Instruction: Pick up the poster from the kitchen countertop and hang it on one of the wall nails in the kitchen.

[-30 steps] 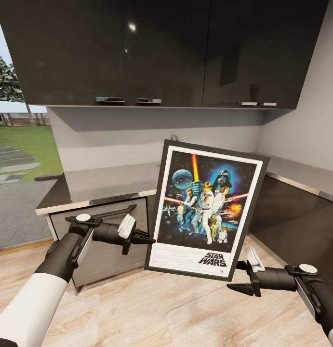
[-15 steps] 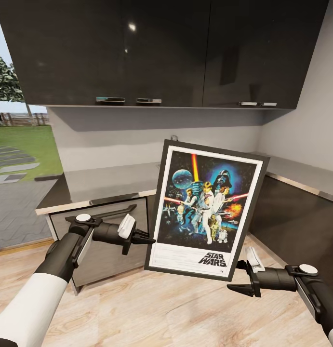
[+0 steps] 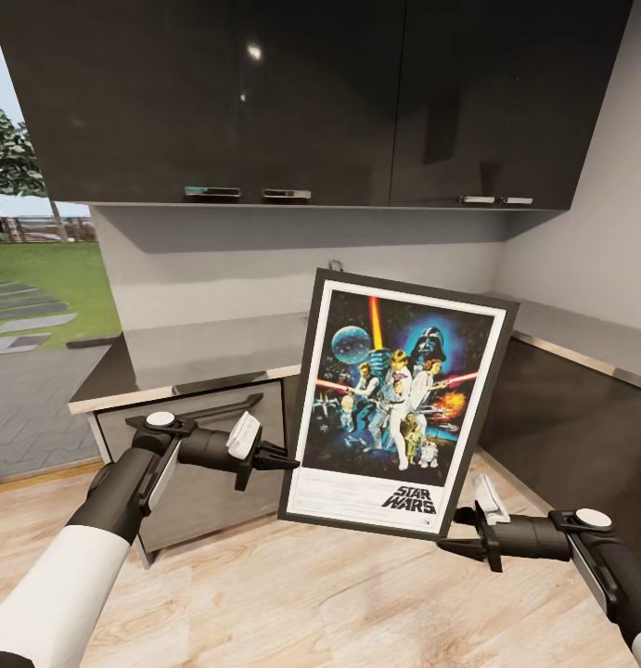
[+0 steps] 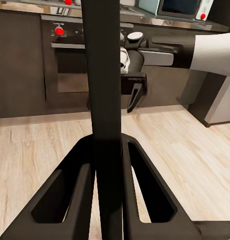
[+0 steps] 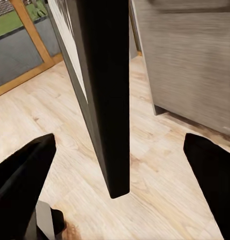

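The poster (image 3: 394, 399) hangs in the air in front of me, upright and slightly tilted, Star Wars picture facing the head camera. My left gripper (image 3: 288, 458) is shut on its lower left frame edge; in the left wrist view the dark edge (image 4: 105, 75) runs up between the closed fingers. My right gripper (image 3: 455, 529) is open at the poster's lower right corner. In the right wrist view its fingers (image 5: 25, 170) stand wide apart on either side of the frame edge (image 5: 107, 100). The kitchen countertop (image 3: 199, 348) lies behind. I can make out a small wall nail just above the poster's top left corner.
Dark wall cabinets (image 3: 311, 93) hang above the worktop. Below it sits a cabinet front with a bar handle (image 3: 218, 408). The counter's right run (image 3: 580, 339) follows the pale wall. A glass door to the garden (image 3: 32, 306) is at the left. Wooden floor (image 3: 311, 603) lies beneath.
The right gripper's fingers have drawn a little closer together beside the poster's lower right corner. The poster and the left arm have stayed put.
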`<state>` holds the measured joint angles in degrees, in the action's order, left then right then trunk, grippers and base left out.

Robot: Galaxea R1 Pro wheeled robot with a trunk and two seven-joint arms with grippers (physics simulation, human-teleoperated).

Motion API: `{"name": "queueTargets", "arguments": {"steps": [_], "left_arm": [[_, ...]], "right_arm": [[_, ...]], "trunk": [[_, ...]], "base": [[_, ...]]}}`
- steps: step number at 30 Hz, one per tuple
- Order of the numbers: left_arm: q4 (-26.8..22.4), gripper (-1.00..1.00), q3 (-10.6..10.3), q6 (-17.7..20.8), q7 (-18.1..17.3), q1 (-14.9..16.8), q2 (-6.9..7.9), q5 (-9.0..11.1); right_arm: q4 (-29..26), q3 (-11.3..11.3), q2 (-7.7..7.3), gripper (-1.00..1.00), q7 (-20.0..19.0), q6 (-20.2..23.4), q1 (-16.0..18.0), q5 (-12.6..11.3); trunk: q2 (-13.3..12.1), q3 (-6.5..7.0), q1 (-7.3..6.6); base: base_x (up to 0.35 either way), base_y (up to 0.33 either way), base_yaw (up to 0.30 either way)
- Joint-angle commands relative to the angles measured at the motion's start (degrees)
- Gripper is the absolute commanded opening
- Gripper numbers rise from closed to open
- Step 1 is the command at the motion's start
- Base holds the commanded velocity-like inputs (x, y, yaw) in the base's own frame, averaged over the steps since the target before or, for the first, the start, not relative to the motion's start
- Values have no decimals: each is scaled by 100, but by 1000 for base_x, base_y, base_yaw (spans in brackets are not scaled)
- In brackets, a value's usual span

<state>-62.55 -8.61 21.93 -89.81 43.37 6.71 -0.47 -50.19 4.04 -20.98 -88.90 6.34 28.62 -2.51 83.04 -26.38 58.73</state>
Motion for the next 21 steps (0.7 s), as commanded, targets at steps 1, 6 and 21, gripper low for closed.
{"name": "queueTargets", "arguments": {"steps": [1, 6, 21], "left_arm": [[-5, -100, -9, 48, -19, 5, 5, -6], [-3, -100, -9, 48, -19, 5, 5, -6], [-3, 100, -8, 48, -19, 5, 0, -6]], "right_arm": [[0, 1, 0, -100, -20, 60, 4, -12], [0, -18, 0, -100, -18, 63, 4, -11], [0, -2, 1, -100, -15, 81, 4, -3]], "trunk": [[4, -7, 0], [4, -7, 0], [4, -7, 0]], "base": [[0, 0, 0], [0, 0, 0], [0, 0, 0]]}}
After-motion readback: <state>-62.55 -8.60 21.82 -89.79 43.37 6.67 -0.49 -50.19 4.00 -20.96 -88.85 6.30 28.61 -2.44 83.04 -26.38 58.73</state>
